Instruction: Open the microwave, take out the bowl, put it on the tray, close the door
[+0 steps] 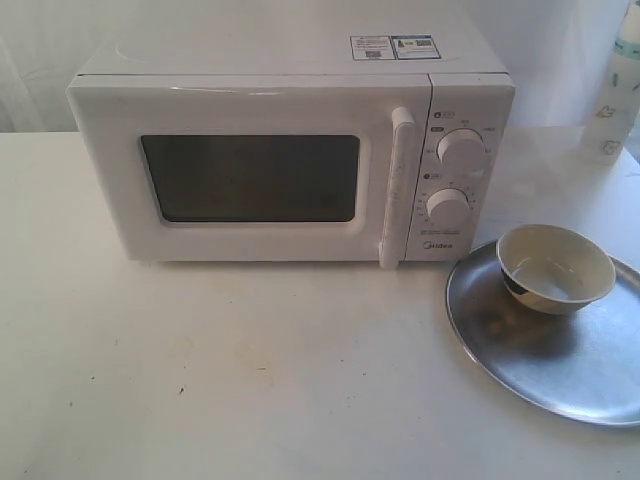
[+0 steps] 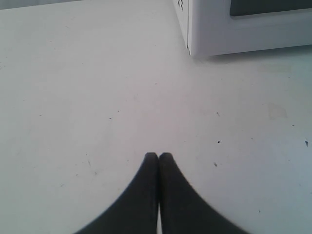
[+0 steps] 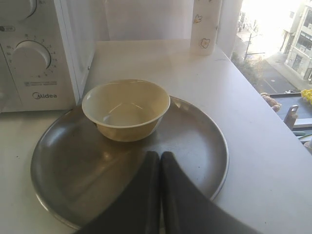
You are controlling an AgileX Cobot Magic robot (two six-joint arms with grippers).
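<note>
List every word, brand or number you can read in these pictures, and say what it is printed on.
"Midea": on the microwave, on its control panel, below the dials.
Stickers on the microwave's top: too small to read.
Marks around the dials: too small to read.

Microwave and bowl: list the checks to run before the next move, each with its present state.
1. Door shut flush against the microwave: ok.
2. Bowl upright on the tray, inside its rim: ok.
3. Left pincer shut, empty, over the bare table: ok.
4. Right pincer shut, empty, above the tray and apart from the bowl: ok.
5. Nothing left inside the microwave: cannot tell, the window is too dark.
</note>
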